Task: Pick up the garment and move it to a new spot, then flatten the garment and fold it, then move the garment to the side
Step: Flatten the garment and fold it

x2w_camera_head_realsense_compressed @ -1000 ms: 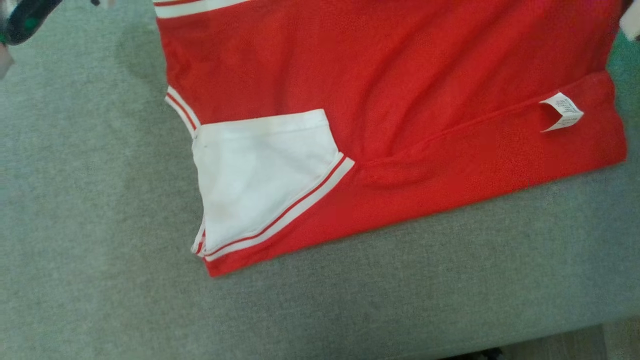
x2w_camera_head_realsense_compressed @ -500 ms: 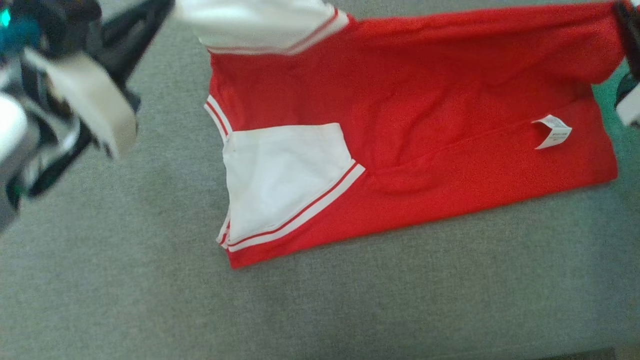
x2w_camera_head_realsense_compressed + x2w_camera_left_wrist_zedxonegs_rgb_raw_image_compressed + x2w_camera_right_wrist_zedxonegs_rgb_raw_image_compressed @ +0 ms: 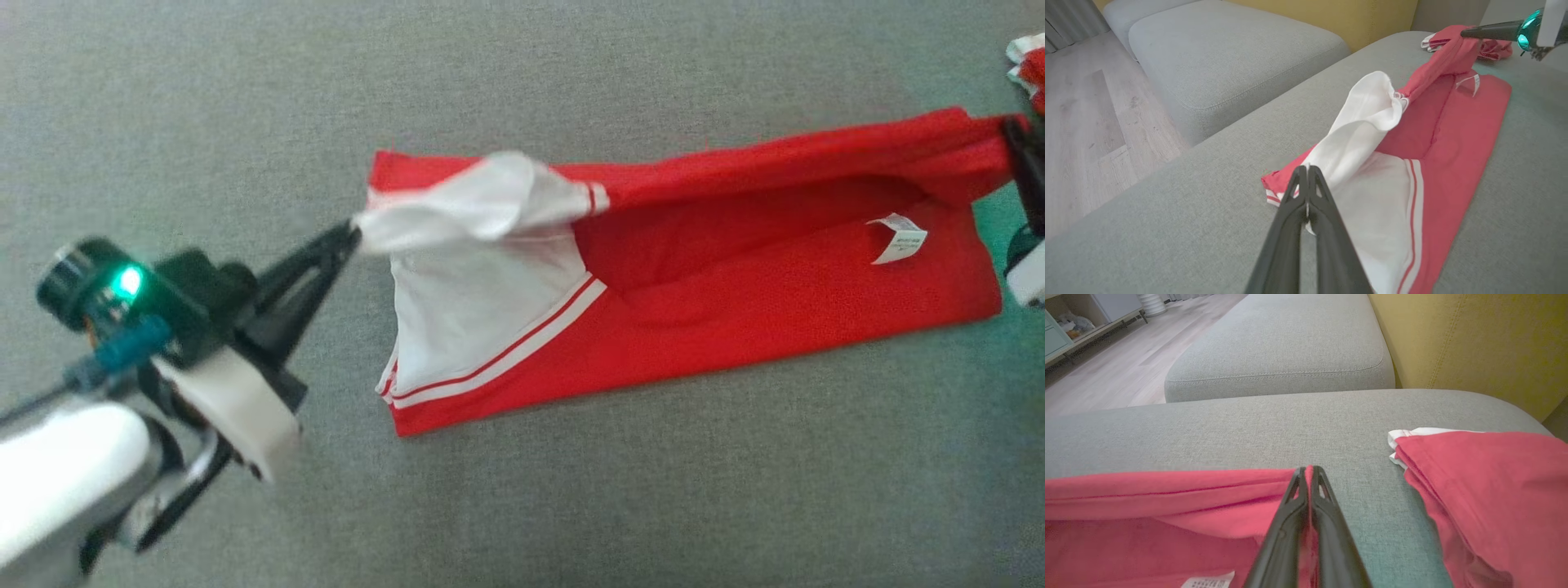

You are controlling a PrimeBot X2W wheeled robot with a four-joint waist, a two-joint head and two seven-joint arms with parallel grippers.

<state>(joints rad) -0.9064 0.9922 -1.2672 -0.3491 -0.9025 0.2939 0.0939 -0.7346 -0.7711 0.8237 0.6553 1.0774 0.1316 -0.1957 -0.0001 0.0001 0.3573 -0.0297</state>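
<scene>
Garment [image 3: 775, 278], red with white sleeves, lies on the grey cushion [image 3: 571, 490], its long axis running left to right across the head view. Its far edge is lifted off the rest and strung between the two grippers. The left gripper [image 3: 353, 233] pinches the white sleeve [image 3: 482, 196] at the left end, fingers pressed together on the cloth. The right gripper [image 3: 1014, 135] pinches the red corner at the right end, its fingers likewise closed with cloth between them. The near half lies flat, with a label [image 3: 898, 237] showing. Each arm holds its own end, so neither is nearer. The fold, as I judge it, turns on carrying the raised edge across the short axis, toward the robot, onto the near edge. Count: one garment in hand, two grippers, one label, and one other red piece [image 3: 1030, 61] beyond the right gripper, apart from the garment.
</scene>
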